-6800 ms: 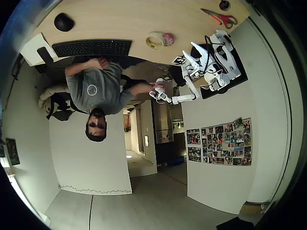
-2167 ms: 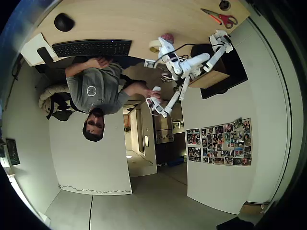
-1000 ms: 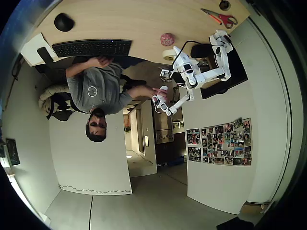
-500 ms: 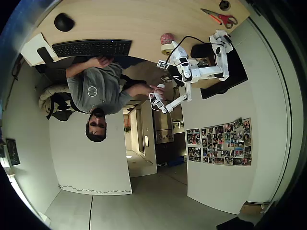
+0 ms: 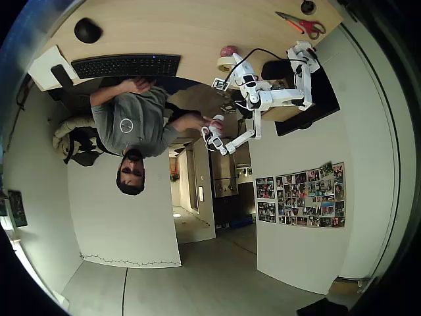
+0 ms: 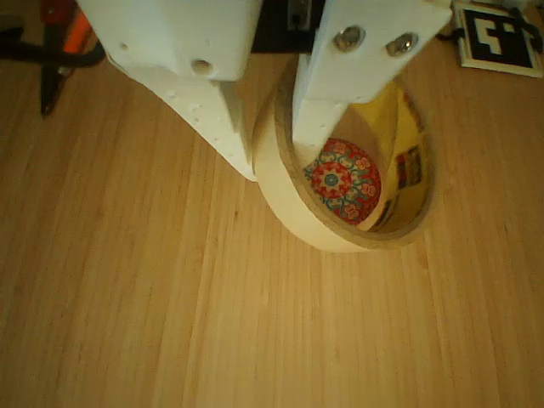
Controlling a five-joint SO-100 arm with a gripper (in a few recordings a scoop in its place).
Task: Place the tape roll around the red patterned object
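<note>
In the wrist view my gripper [image 6: 274, 161] is shut on the wall of the cream tape roll [image 6: 293, 217], one white finger inside the ring and one outside. Through the ring's open centre the red patterned object [image 6: 344, 180] shows on the wooden table; whether the roll rests on the table I cannot tell. In the overhead view the tape roll [image 5: 226, 64] hangs at the end of the white arm, at the gripper [image 5: 233, 62]. It touches or overlaps the pink-red ball [image 5: 228, 51] on the side nearer the table's edge.
Red-handled scissors [image 5: 302, 25] lie at the table's right end and at the top left of the wrist view [image 6: 55, 34]. A black keyboard [image 5: 126, 65] and mouse [image 5: 87, 29] are on the left. A black-and-white marker tag [image 6: 501, 38] lies nearby. A person sits at the table's edge.
Over the last second the gripper moved the tape roll only slightly, close by the ball. Earlier the roll lay touching the ball before being lifted away.
</note>
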